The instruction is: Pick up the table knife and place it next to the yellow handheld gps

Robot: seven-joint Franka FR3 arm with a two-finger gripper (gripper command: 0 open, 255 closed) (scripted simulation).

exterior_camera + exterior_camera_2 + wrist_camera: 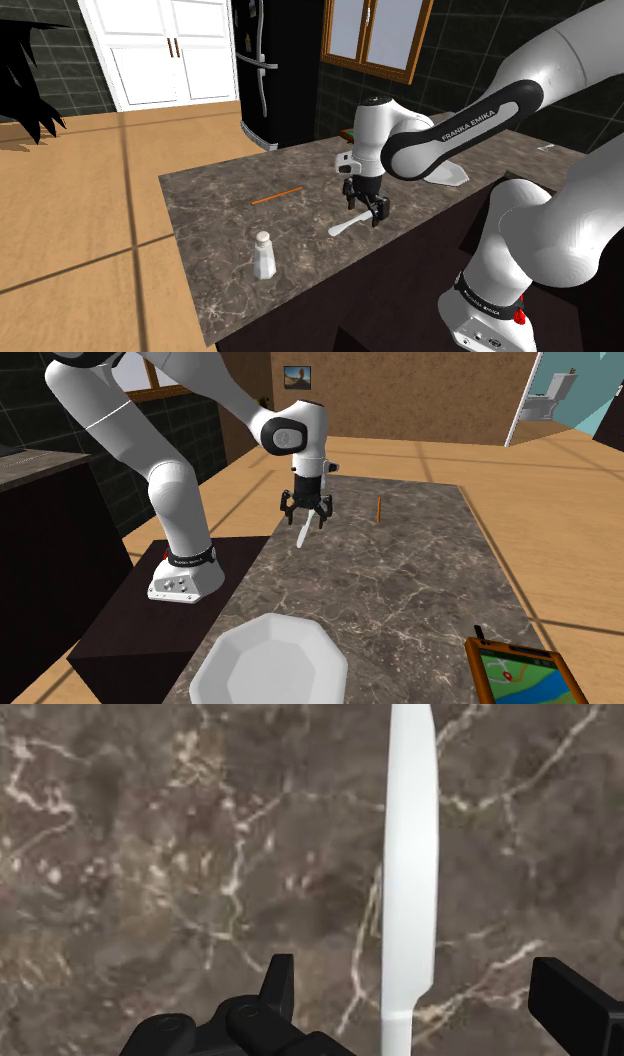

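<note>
Dark marbled desk (220, 200) stands in a kitchen with a wooden floor. You see the white table knife (410, 854) lying flat on it, directly under the claw (414, 966). Your claw is open: in the wrist view the knife lies between the two fingers (283, 979) and neither of them touches it. The orange-framed handheld gps (520, 672) lies well apart from the knife, at the desk's near corner in the second exterior view, near a white bowl (268, 657).

The second exterior view's bottom edge crops the gps (520, 677) (orange-rimmed) and white dish (268, 657).
</note>
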